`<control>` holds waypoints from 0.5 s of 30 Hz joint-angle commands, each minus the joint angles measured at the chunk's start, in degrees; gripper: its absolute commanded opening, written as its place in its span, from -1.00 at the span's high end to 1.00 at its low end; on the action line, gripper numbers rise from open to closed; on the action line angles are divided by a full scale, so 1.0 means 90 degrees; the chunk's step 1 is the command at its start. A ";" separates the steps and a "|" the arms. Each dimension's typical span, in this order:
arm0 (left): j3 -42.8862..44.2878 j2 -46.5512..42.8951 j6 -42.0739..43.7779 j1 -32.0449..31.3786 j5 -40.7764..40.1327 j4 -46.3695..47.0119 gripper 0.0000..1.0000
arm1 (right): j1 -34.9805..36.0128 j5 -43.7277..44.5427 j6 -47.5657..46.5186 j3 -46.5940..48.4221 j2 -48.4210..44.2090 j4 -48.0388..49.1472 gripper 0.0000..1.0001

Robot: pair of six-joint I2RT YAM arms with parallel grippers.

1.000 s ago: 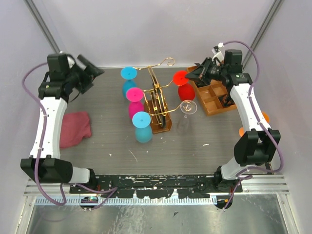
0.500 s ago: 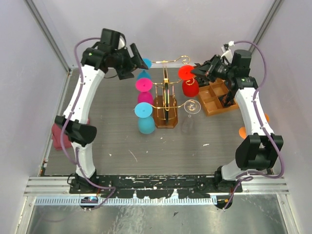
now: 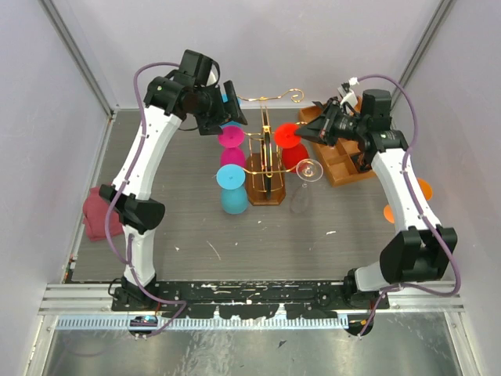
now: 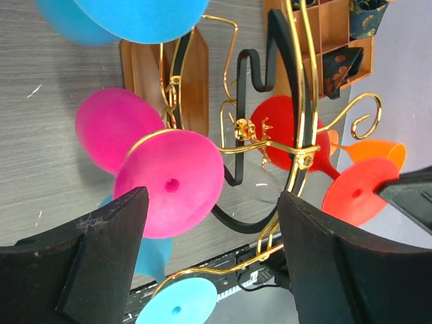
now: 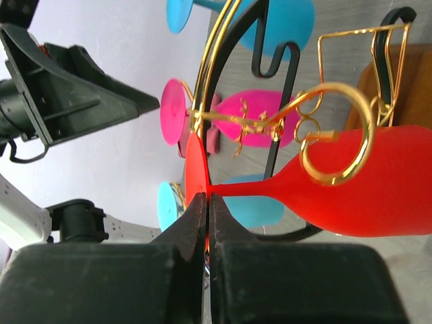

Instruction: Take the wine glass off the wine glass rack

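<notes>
Right tool point(image 5: 207, 202) pinches red glass point(image 5: 378, 182) foot, to slide it off rack point(image 3: 266, 190) arm; left tool point(image 4: 212, 229) wide, flanking pink glass point(image 4: 172, 182).

The top external camera looked down from above and behind the arm bases, framing the whole worktop point(image 3: 188, 227) to its far edge. The left wrist camera, on the left claw point(image 3: 227, 113), sat close beside the wine glass rack point(image 3: 264, 160) and faced the right edge. The right wrist camera, on the right claw point(image 3: 304, 135), faced the left edge, closer still. Both shared the rack's wires, the pink glass point(image 4: 169, 185) and the red wine glass point(image 5: 378, 182).
</notes>
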 commanded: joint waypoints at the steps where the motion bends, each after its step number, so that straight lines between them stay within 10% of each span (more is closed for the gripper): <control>1: 0.0681 0.0280 0.0233 -0.0230 -0.0208 -0.0382 -0.67 | -0.0132 -0.0150 -0.0382 -0.0041 -0.0937 -0.0398 0.98; 15: 0.1069 0.0615 0.0680 -0.1253 -0.1004 -0.0281 -0.57 | -0.0393 0.0187 -0.0674 0.0084 -0.1641 -0.1177 0.99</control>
